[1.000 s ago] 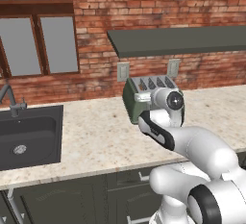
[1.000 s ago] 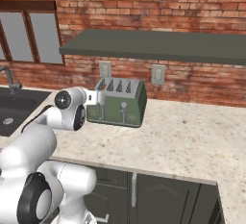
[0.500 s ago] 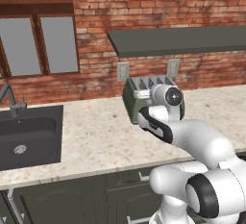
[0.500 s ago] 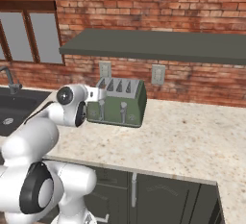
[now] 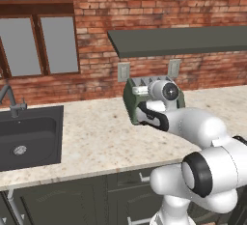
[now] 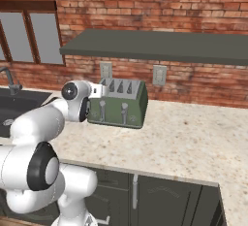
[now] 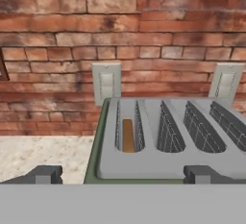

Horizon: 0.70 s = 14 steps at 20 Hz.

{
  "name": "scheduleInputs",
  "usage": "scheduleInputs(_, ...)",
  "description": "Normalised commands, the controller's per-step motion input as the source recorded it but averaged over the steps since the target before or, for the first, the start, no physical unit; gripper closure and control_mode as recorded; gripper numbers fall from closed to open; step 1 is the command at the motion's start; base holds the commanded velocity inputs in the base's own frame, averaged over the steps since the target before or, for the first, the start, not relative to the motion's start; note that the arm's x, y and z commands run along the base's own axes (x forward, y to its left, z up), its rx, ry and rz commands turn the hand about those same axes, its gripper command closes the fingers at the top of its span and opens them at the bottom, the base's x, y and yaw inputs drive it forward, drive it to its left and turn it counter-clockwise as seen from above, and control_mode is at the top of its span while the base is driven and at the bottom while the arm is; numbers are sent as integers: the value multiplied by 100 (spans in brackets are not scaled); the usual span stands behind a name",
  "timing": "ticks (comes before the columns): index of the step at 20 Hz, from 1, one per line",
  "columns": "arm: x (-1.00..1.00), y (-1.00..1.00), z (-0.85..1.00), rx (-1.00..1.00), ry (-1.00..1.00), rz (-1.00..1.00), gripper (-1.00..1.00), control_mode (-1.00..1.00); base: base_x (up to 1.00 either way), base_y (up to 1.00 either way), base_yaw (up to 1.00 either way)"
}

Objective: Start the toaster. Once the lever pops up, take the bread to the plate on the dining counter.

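We see the gripper (image 7: 122, 175) spread wide, holding nothing, near the toaster (image 7: 173, 141); the bread (image 7: 128, 135) sits in its leftmost slot.

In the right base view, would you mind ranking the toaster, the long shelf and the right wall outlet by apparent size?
1. The shelf, by far the largest.
2. The toaster.
3. The right wall outlet, smallest. It sits further back, against the brick wall, but the gap looks too big to flip the order.
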Motion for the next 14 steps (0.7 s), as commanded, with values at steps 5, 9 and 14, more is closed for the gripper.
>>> scheduleInputs(5, 21, 0, 0, 0, 0, 0, -100, -100, 0, 0, 0)
scheduleInputs(9, 21, -1, 0, 0, 0, 0, -100, -100, 0, 0, 0)
scheduleInputs(14, 24, 0, 0, 0, 0, 0, -100, -100, 0, 0, 0)
